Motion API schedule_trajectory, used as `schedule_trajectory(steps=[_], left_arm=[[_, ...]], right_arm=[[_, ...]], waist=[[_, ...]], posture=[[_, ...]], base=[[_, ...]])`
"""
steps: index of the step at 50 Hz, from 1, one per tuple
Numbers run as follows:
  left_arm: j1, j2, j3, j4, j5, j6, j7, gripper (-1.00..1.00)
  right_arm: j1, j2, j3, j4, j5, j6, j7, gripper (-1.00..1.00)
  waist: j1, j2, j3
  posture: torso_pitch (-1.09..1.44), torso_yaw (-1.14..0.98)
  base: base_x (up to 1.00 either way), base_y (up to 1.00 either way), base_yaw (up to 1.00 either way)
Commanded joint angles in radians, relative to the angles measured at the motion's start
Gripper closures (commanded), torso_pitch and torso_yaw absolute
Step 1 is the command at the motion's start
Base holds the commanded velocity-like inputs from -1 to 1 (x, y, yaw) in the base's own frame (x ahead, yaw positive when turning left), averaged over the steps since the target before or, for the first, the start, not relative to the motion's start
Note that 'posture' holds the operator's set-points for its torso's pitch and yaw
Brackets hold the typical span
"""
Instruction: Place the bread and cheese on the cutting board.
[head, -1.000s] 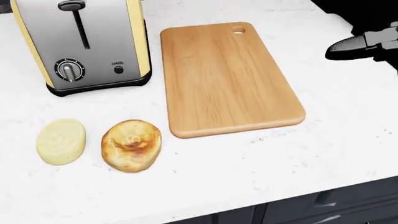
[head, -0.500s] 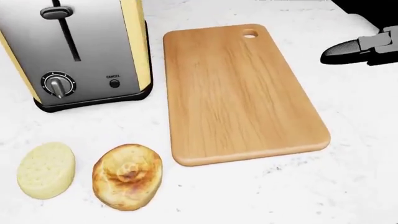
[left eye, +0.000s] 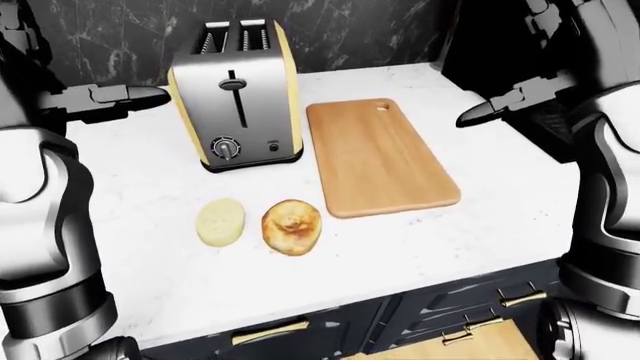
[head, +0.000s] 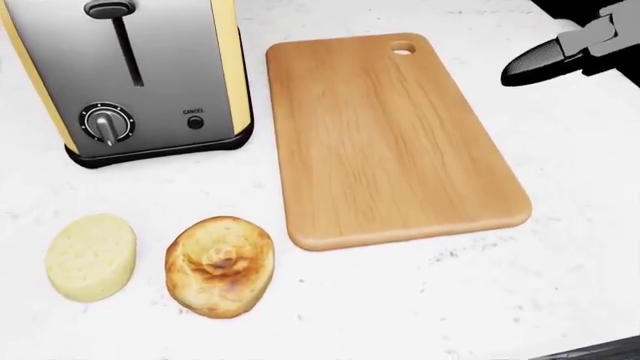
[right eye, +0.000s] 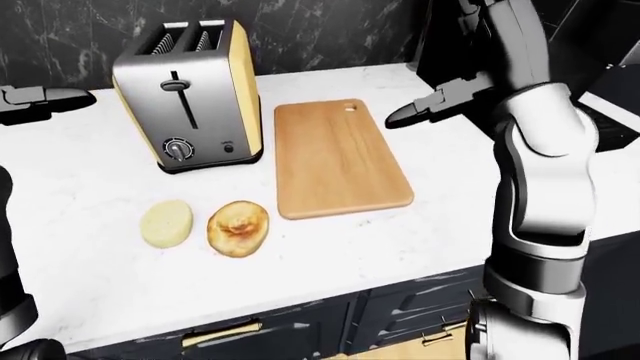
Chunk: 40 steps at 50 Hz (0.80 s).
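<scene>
Probably the bread (head: 219, 265), lower left, is light and crumbly; I'd pinch its edges, my right hand (left eye: 487, 112) spread empty.

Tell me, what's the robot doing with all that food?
Nothing is being held yet. The round golden-brown bread roll and the pale yellow round of cheese lie side by side on the white marble counter, below the silver and yellow toaster. The rectangular wooden cutting board is bare. The left robot hand and right robot hand hover over the counter, touching nothing.
</scene>
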Motion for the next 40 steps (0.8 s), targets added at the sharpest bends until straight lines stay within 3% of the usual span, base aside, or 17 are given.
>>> schedule_trajectory(steps=[1,10,27,40], left_arm=[[-0.032,0.018,0.011,-0.034,0.000,-0.026,-0.002,-1.00],[-0.044,0.029,0.016,-0.038,-0.015,-0.021,-0.001,-1.00],[-0.040,0.037,0.020,-0.033,-0.035,-0.023,0.013,-1.00],[-0.029,0.038,0.025,-0.040,-0.038,-0.024,0.015,-1.00]], right_arm=[[-0.040,-0.012,-0.008,-0.019,-0.028,-0.027,0.025,-1.00],[-0.101,-0.007,0.031,-0.007,-0.119,-0.054,0.151,-1.00],[-0.149,0.000,0.055,-0.121,-0.234,-0.049,0.414,-1.00],[-0.135,0.089,0.108,-0.213,-0.318,-0.042,0.576,-1.00]], waist=[[-0.001,0.003,-0.024],[-0.001,0.005,-0.025],[-0.005,0.014,-0.023],[-0.011,0.021,-0.022]], posture=[[0.00,0.00],[0.00,0.00],[0.00,0.00],[0.00,0.00]], base=[[0.00,0.00,0.00],[0.00,0.00,0.00],[0.00,0.00,0.00],[0.00,0.00,0.00]])
